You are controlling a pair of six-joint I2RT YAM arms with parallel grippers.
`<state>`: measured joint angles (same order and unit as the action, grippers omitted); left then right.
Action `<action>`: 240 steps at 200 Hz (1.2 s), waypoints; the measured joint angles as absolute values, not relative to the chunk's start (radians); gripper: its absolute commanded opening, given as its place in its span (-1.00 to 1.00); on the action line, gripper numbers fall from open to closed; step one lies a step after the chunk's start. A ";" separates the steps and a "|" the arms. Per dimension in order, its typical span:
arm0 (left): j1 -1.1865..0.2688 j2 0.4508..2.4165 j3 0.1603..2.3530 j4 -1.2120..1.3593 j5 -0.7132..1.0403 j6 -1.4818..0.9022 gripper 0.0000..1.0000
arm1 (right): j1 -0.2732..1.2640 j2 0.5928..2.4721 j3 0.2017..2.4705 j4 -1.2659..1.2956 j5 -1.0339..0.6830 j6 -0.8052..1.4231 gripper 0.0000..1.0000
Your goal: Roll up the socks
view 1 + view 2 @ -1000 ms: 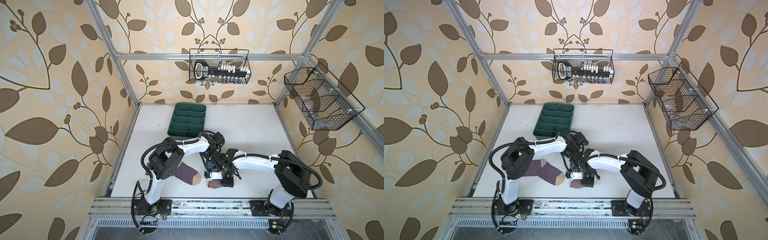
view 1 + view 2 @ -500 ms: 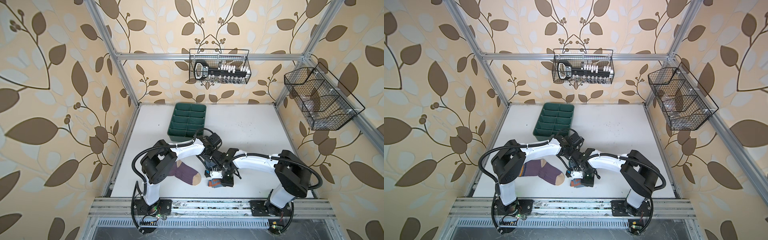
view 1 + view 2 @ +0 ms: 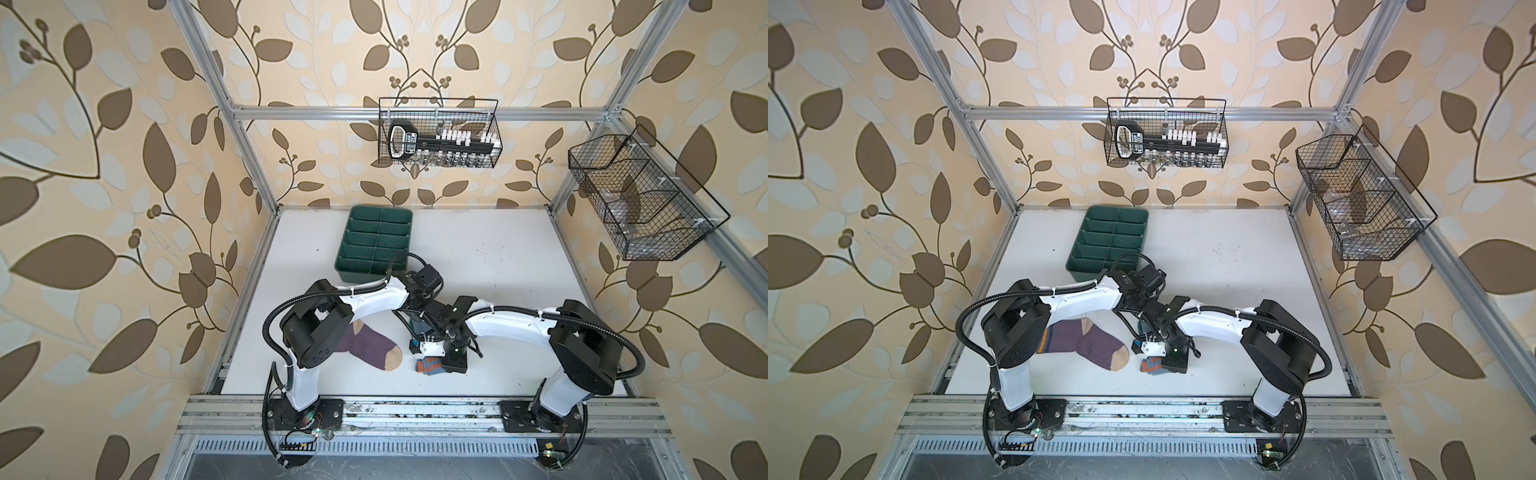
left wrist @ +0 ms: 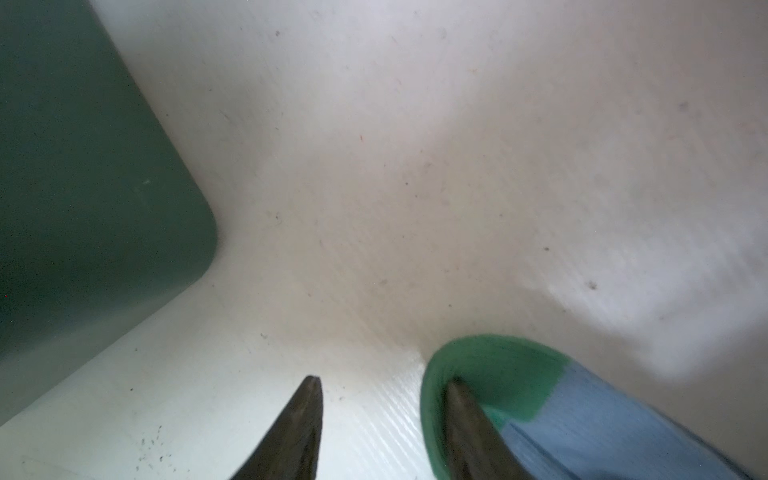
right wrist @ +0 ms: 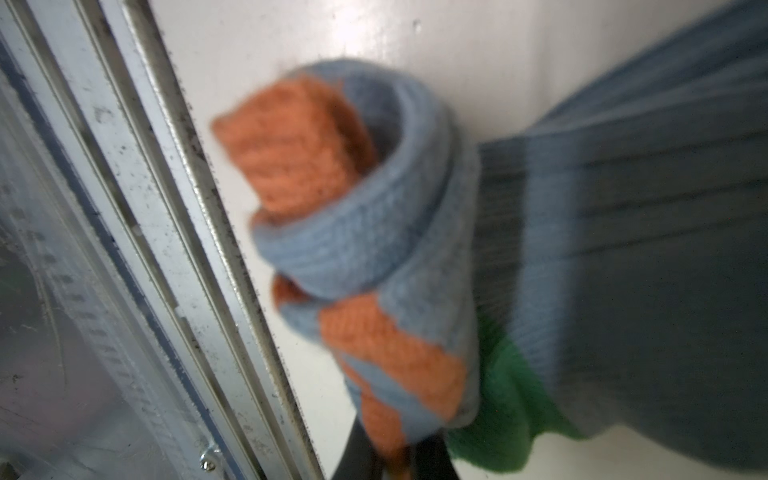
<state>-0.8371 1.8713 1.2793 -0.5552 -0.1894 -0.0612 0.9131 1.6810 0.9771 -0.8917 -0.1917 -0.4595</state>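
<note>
Right gripper (image 5: 395,457) is clamping shut on the rolled orange cuff end (image 5: 357,232) of the grey-blue sock (image 5: 623,232), pinning the roll near the front rail (image 5: 166,208). Left gripper (image 4: 382,380) is standing with its jaws apart and nothing between them; one fingertip is lying against the green toe (image 4: 498,365), though whether it is pressing down cannot be told. This sock is lying stretched on the table (image 3: 478,249), from the roll out to the toe near the green tray (image 3: 374,241). The purple sock (image 3: 365,345) is lying flat and unrolled just beside the roll.

Judgement: rolling of the first sock is under way, only a few turns in. The next move is calling for a steadied toe end while the roll is advancing along the foot, without the turns loosening.
</note>
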 measured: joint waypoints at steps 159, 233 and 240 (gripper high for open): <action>-0.966 0.923 1.141 -0.707 -0.091 0.271 0.45 | 0.857 1.843 1.135 -1.055 -0.244 -0.480 -1.00; -1.466 1.386 0.927 -0.583 -0.462 0.353 0.34 | 0.815 1.905 1.182 -1.109 -0.301 -0.514 -1.00; -1.484 1.406 0.902 -0.552 -0.480 0.345 0.34 | 0.810 1.907 1.183 -1.111 -0.307 -0.517 -1.00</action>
<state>-1.4837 1.4059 0.9024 -0.5518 -0.4801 0.3450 0.8101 1.9072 1.1831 -1.1107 -0.3069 -0.5171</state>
